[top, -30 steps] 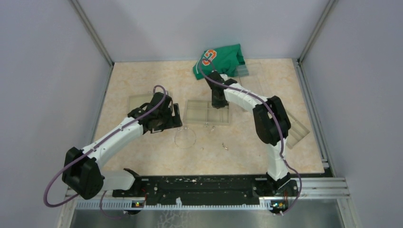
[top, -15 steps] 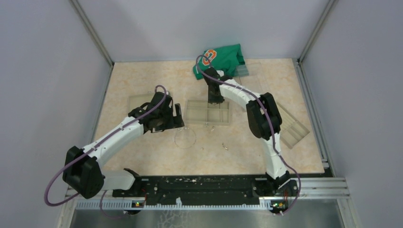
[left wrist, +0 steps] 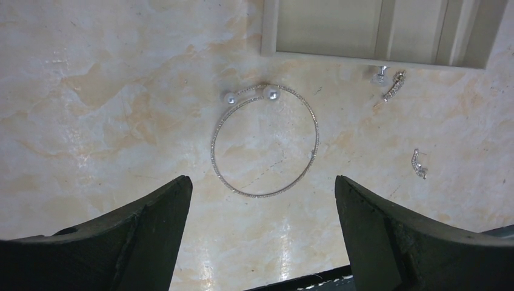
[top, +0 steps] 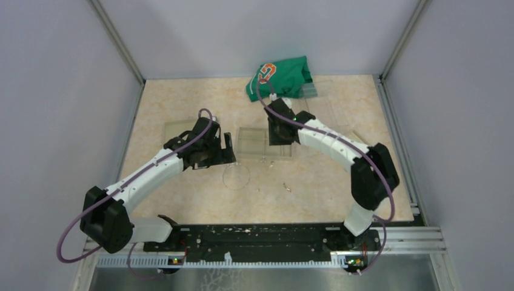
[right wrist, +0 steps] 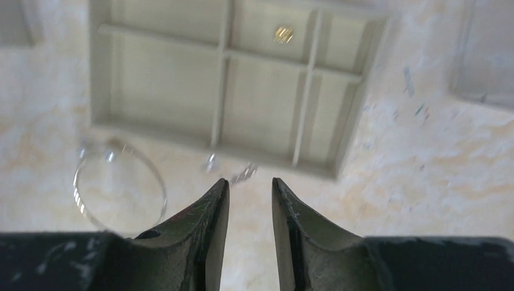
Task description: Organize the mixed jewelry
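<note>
The left fingers (left wrist: pixel 261 179) hang spread wide and empty over the thin silvery wire hoop with two pearl ends (left wrist: pixel 271 93). The hoop lies on the beige marbled counter (left wrist: pixel 91 91) just beside the clear compartmented plastic box (right wrist: pixel 221 60), with small silvery earrings (left wrist: pixel 394 85) to its right. The right fingers (right wrist: pixel 250 182), pinched a second ago, now stand slightly parted and empty above the box. A small gold piece (right wrist: pixel 283 33) sits in one compartment there, likely just dropped, so one item looks sorted and the rest wait.

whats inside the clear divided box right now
One small gold piece lies in a far compartment of the clear box; the other compartments in the right wrist view look bare, though blurred. From above, the right gripper covers part of it.
</note>
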### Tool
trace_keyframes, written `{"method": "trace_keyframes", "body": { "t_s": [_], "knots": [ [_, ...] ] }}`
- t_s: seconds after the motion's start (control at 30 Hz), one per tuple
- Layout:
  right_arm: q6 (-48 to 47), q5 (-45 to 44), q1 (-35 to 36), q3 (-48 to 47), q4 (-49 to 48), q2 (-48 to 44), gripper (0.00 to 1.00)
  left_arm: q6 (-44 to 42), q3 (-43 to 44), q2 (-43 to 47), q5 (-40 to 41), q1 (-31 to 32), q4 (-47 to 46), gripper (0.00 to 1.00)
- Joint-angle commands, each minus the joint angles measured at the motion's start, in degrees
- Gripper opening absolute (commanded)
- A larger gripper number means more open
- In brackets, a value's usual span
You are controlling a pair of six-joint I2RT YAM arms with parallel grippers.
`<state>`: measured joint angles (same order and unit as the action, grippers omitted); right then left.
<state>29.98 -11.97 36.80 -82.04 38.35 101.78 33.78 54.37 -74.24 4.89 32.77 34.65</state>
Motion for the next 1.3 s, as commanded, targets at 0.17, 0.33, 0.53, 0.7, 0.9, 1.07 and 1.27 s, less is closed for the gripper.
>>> {"method": "trace_keyframes", "body": {
  "t_s": [0.17,0.33,0.53,0.7,0.9,1.07,1.27],
  "knots": [
    [8.55,3.24,17.17,15.14,-5.0,-12.28,0.38,2.35,-2.36,3.59,-3.14,-5.14,0.86,0.95],
    [10.59,2.84,22.32,15.36,-6.4,-8.59,0.38,1.85,-4.35,7.37,-4.56,-8.91,1.03,0.95],
    [10.82,3.59,23.81,15.31,-8.4,-3.98,0.37,1.33,-5.71,9.16,-4.59,-9.57,2.43,0.95],
    [10.5,3.92,24.29,15.76,-8.81,-0.77,0.35,0.87,-6.18,9.64,-4.58,-9.57,2.77,0.95],
    [10.82,2.52,24.3,17.13,-8.8,0.24,0.32,0.41,-6.21,9.32,-4.57,-9.57,2.6,0.96],
    [10.08,1.27,24.29,17.56,-8.7,1.59,0.29,0.14,-6.0,8.39,-6.68,-9.58,2.31,0.96],
    [9.5,0.81,24.29,16.9,-9.44,3.31,0.24,0.14,-5.51,8.44,-6.47,-9.57,2.47,0.96]
  ]
}}
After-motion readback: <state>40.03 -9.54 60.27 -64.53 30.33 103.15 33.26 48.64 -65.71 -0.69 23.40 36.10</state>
